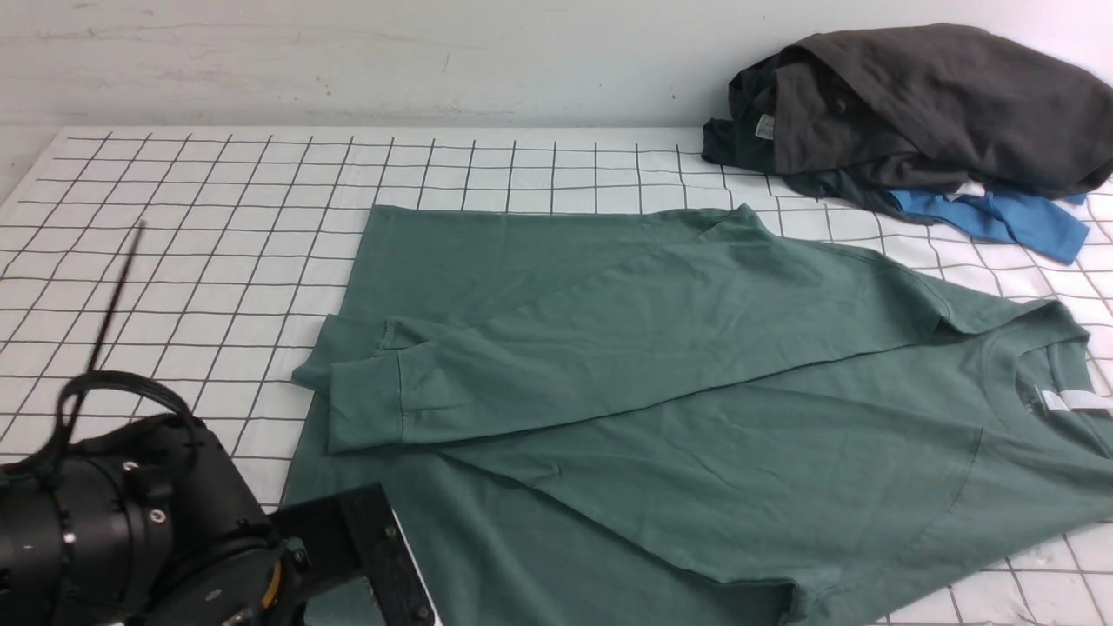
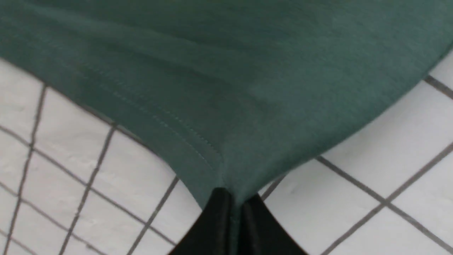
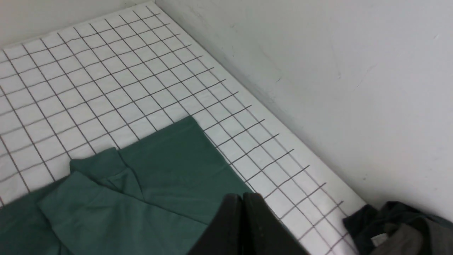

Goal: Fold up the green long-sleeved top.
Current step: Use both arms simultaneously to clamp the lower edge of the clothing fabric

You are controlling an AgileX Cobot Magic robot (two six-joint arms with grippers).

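Folding looks partway done. The green long-sleeved top (image 1: 696, 365) lies flat across the middle and right of the gridded table cover (image 1: 217, 243), with its collar and white neck label (image 1: 1074, 400) to the right and its hem to the left. Both sleeves are already laid over the body, their cuffs (image 1: 365, 409) overlapping near the garment's left end. What remains, as I judge it, is the body fold: bringing the hem end over toward the collar, perhaps more than once, into a compact shape.

The left gripper (image 2: 233, 203) is at the near-left corner of the top. Its fingers are pinched on the stitched hem corner, and the fabric is drawn to a point between them. The right gripper (image 3: 242, 212) has its fingers pressed together with nothing between them, held up off the table; the front view does not show it. A dark charcoal-grey garment (image 1: 939, 104) and a blue garment (image 1: 1000, 217) sit heaped at the far right, near the top but not touching it.
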